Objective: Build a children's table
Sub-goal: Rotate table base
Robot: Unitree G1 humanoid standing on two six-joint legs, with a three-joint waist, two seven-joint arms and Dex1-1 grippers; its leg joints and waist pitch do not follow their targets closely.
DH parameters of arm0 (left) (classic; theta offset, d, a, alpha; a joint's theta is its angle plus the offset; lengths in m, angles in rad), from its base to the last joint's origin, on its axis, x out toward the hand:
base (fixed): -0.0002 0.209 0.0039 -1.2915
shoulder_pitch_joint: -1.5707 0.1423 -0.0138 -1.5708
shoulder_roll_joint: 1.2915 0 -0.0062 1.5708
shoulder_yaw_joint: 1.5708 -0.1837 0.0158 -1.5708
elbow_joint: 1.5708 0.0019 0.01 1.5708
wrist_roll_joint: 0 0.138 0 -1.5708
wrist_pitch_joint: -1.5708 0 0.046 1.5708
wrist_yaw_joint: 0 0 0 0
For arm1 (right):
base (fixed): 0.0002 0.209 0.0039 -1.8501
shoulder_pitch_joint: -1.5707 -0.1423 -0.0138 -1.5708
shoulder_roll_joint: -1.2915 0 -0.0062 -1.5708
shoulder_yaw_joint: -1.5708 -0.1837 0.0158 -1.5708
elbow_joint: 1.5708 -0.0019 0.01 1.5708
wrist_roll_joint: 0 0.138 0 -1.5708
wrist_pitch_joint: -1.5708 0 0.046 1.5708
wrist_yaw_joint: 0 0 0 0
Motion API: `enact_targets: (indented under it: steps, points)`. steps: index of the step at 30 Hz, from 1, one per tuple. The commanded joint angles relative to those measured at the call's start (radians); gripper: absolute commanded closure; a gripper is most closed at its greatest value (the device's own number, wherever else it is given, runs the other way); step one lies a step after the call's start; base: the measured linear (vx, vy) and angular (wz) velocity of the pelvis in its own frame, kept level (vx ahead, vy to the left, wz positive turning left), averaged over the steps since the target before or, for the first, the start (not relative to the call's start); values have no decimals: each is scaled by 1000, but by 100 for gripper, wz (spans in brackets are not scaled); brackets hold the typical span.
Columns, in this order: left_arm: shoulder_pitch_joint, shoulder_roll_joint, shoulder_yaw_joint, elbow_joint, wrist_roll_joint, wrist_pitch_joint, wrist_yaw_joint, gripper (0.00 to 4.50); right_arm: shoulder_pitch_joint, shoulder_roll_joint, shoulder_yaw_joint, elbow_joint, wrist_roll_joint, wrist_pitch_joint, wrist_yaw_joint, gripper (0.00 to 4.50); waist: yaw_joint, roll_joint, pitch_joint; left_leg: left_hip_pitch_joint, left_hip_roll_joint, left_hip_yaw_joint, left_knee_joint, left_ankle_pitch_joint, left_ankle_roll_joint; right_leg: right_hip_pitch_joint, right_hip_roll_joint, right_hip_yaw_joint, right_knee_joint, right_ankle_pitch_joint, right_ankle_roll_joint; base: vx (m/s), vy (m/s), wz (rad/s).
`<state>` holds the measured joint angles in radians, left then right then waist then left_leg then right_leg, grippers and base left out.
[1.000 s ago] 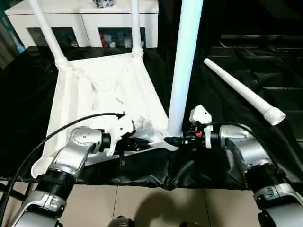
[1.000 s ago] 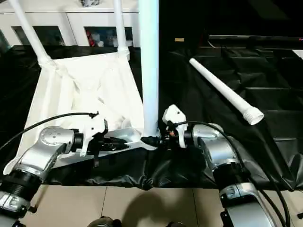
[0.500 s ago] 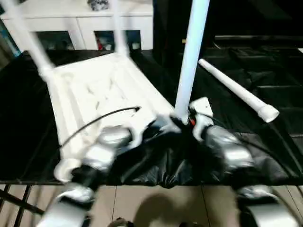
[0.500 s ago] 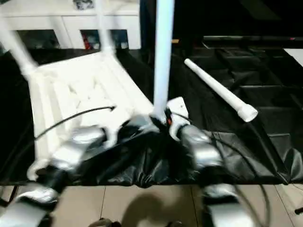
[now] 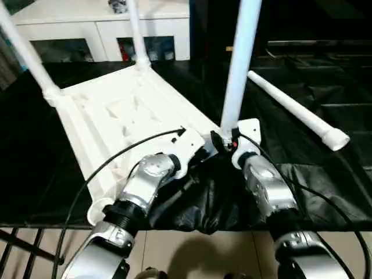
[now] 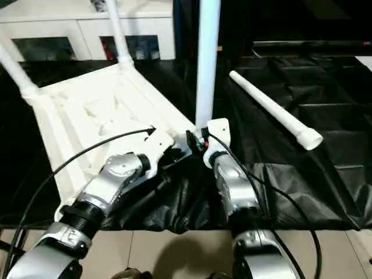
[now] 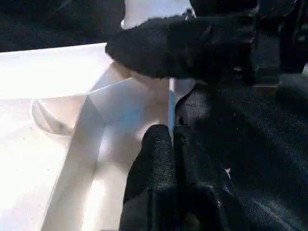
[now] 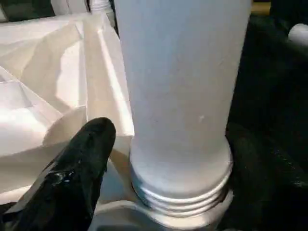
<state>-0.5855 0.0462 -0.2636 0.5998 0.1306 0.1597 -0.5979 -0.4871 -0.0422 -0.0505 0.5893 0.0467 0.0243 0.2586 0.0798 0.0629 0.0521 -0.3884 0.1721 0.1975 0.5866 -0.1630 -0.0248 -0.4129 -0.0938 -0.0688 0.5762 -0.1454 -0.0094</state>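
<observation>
A white glass-door cabinet (image 5: 102, 26) stands behind a table draped in black cloth (image 5: 302, 174). The upturned tabletop (image 5: 116, 116) lies left. The left gripper (image 7: 163, 144) pinches its near edge. The right gripper (image 8: 159, 144) is open around the upright leg (image 5: 239, 64). A loose leg (image 5: 296, 110) lies right.

i can read no text, label, brand or number on anything in front of me.
</observation>
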Motion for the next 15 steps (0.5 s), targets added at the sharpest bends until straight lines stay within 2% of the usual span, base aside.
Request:
enact_targets:
  steps: [1,2,3,4,5,6,7,9,11,12,15]
  points:
    - [3,-28,-31,6,-5,-31,-7,450,21,-19,-2,-105,36,14,59,67,-6,-22,-73,22,49,-25,-71,-290,52,46,-51,36,-74,-324,-145,0,0,0]
    - [3,-28,-31,6,-5,-31,-7,422,21,-19,-2,-105,36,14,59,63,-2,-19,-74,23,50,-26,-71,-286,54,47,-54,36,-73,-327,-145,0,0,0]
    - [-2,-29,-2,11,-19,-20,18,406,52,-51,-12,-169,60,37,103,63,-2,-35,-73,21,49,-23,-70,-282,61,46,-53,36,-76,-343,-140,0,0,0]
    - [-3,-28,10,8,-28,-16,24,406,65,-63,-16,-196,72,49,124,63,3,-29,-72,23,50,-25,-69,-278,62,46,-55,36,-74,-351,-137,0,0,0]
    - [-4,-25,26,2,-39,-12,31,406,83,-81,-22,-232,93,62,155,63,7,-35,-71,23,51,-24,-70,-271,67,45,-56,37,-76,-368,-131,0,0,0]
    - [-4,-22,34,-2,-43,-12,35,382,93,-91,-24,-254,106,70,169,63,9,-32,-71,22,50,-25,-69,-270,67,45,-56,37,-76,-373,-128,0,0,0]
    - [-1,-15,46,-7,-43,-17,51,382,105,-104,-28,-275,117,72,185,63,8,-42,-72,19,51,-25,-70,-260,69,46,-55,36,-77,-368,-126,0,0,0]
    - [11,2,100,-37,-69,-9,79,363,127,-130,-51,-314,155,85,210,63,6,-38,-72,19,51,-26,-70,-262,69,43,-55,35,-76,-357,-131,0,0,0]
    - [17,11,118,-53,-80,-1,81,348,135,-141,-56,-326,159,90,216,63,2,-43,-71,14,50,-27,-70,-266,66,48,-56,33,-75,-363,-130,0,0,0]
    - [27,32,142,-82,-89,8,86,328,148,-166,-54,-342,157,99,238,63,-2,-43,-70,15,48,-27,-70,-270,66,46,-56,33,-77,-373,-132,0,0,0]
    - [46,68,182,-128,-101,22,100,321,177,-205,-44,-376,170,134,293,63,-3,-42,-69,17,47,-25,-67,-274,68,44,-54,32,-80,-406,-119,0,0,0]
